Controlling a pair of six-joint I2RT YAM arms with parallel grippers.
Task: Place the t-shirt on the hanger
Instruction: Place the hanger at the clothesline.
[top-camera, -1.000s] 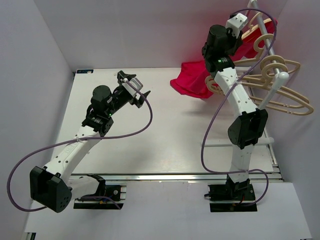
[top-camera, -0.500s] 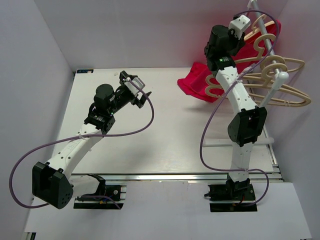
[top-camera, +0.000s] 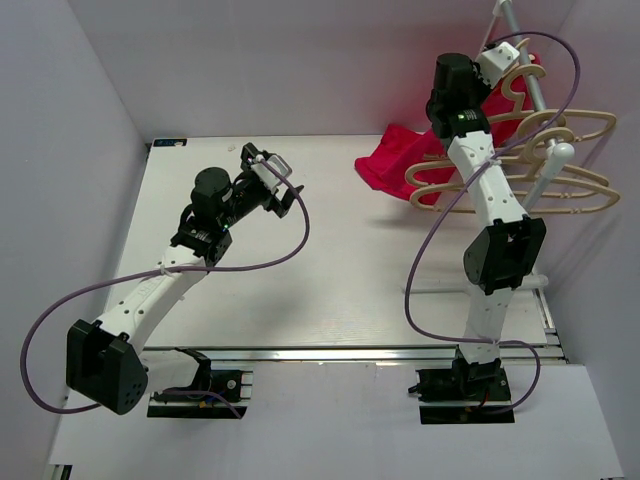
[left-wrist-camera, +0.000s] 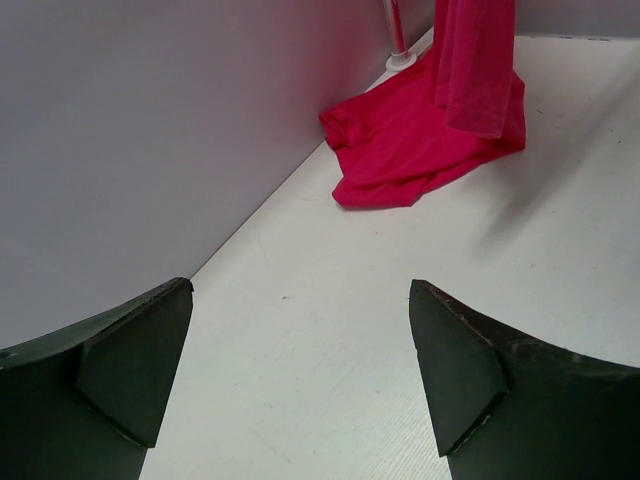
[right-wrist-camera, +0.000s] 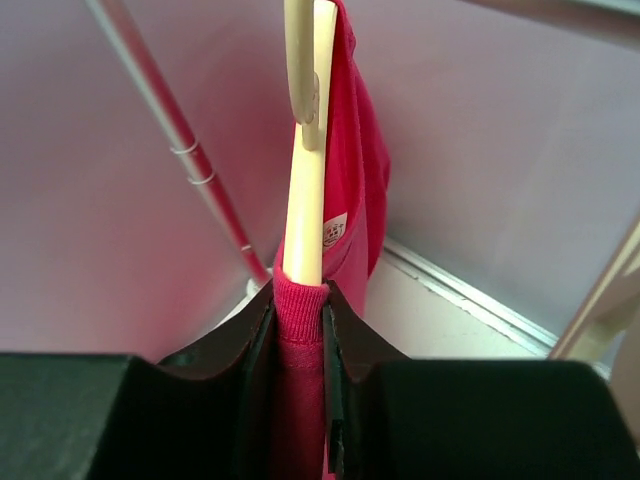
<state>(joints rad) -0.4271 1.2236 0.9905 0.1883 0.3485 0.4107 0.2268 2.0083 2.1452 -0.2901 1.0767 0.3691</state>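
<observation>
Evidently the right gripper (right-wrist-camera: 298, 300) pinches the t-shirt (right-wrist-camera: 358, 180) against the hanger (right-wrist-camera: 305, 200) — high by the rail (right-wrist-camera: 190, 150), so it drapes — left gripper (left-wrist-camera: 300, 290) wide open.

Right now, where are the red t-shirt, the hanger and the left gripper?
t-shirt (left-wrist-camera: 400, 150), left wrist view, crumpled lower part.
hanger (right-wrist-camera: 303, 210), right wrist view, its bare tan part.
left gripper (left-wrist-camera: 300, 300), left wrist view, between its open fingers.

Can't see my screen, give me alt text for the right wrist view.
The right gripper is clamped on the red t-shirt, a tan hanger rising straight up from between its jaws. A white label shows beside the hanger; a metal rail slants at left.
</observation>
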